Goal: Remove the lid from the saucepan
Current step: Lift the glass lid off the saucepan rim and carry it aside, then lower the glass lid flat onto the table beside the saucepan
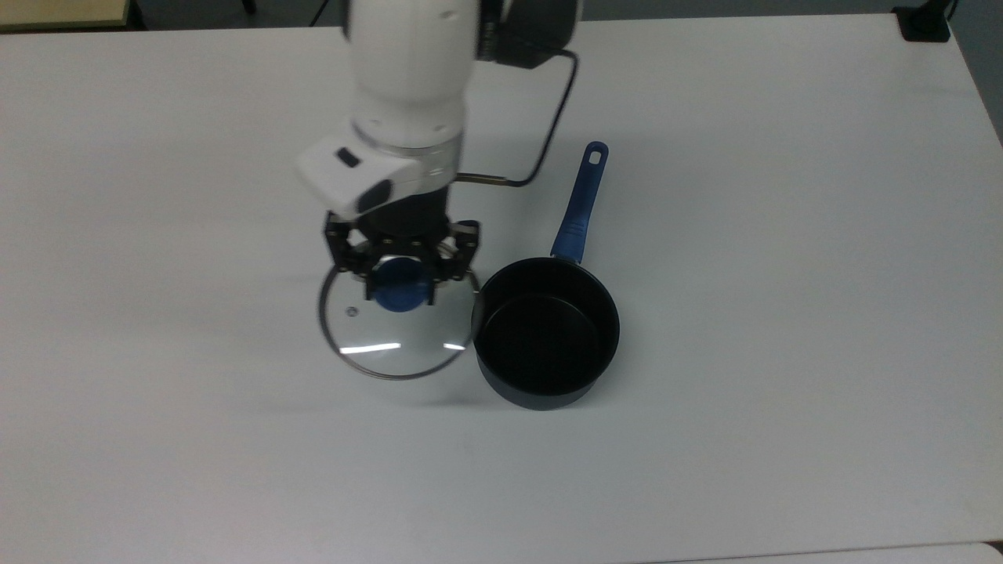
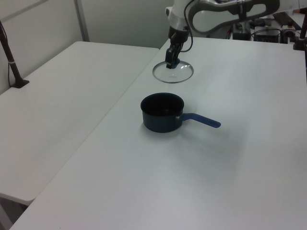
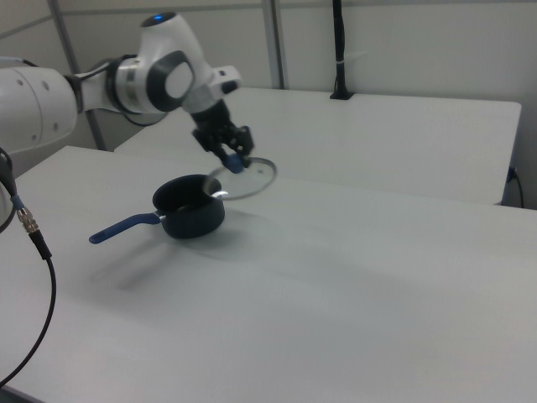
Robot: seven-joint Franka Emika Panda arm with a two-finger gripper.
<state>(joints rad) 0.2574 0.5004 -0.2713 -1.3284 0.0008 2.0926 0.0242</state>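
Note:
The dark navy saucepan [image 1: 546, 345] [image 2: 162, 113] [image 3: 190, 210] stands uncovered on the white table, black inside showing, its blue handle [image 1: 581, 202] pointing toward the top view's upper edge. The clear glass lid [image 1: 400, 329] [image 2: 173, 72] [image 3: 246, 178] with a steel rim hangs in the air to the top view's left of the pan, clear of it. My gripper [image 1: 402, 291] [image 2: 172, 58] [image 3: 235, 158] is shut on the lid's blue knob [image 1: 400, 287] from above.
The white table [image 1: 783, 235] spreads wide around the pan. A black cable [image 1: 548, 125] loops from the arm above the table. A second table [image 2: 57, 96] adjoins on the left view's left, with a black post [image 2: 9, 52] on it.

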